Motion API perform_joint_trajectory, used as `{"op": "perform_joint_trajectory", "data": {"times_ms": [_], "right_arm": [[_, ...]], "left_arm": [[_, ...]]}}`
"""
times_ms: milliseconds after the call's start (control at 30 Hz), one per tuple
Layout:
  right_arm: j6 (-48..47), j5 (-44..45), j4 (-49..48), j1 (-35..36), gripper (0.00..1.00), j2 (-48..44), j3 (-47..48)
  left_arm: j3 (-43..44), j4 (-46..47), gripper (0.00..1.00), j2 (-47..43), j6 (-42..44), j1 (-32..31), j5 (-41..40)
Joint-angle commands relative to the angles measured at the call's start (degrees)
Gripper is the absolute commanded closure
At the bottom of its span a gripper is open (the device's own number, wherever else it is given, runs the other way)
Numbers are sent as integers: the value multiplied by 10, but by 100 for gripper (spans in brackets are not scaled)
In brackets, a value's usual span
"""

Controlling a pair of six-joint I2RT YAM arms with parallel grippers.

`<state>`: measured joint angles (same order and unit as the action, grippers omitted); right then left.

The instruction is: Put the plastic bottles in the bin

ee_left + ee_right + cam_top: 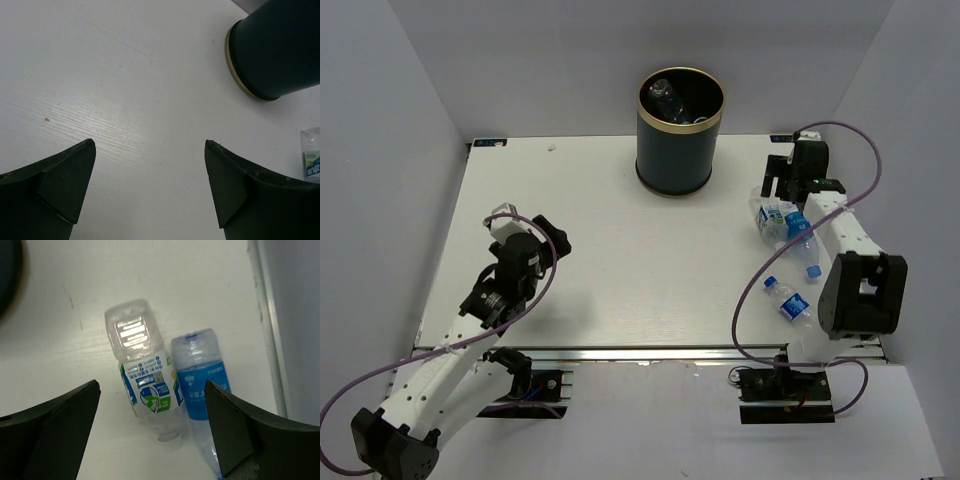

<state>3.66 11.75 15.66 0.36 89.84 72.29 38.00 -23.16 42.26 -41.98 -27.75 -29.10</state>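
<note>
We find the right gripper (pixel 151 386) wide, empty, arm stretched forward above two lying bottles (pixel 144 371) — left gripper (pixel 150 144) equally wide, tilted toward the bin (pixel 280 50)

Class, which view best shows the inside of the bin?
The top external view: it looks into the bin, where a bottle lies. The left wrist view shows only its outer wall and base; the right wrist, nothing clear.
</note>
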Motion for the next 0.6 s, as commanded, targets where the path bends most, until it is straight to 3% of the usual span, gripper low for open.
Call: {"op": "perform_joint_trajectory", "data": {"times_ms": [0, 233, 567], "right_arm": [[-37, -19, 19, -14, 11, 32, 18], [-145, -105, 49, -17, 11, 124, 83], [-147, -175, 60, -16, 11, 203, 123]], "left_arm": [[24, -22, 2, 11, 3, 1, 14], [18, -9, 2, 21, 3, 1, 15], [21, -9, 2, 33, -1, 1, 7]]}}
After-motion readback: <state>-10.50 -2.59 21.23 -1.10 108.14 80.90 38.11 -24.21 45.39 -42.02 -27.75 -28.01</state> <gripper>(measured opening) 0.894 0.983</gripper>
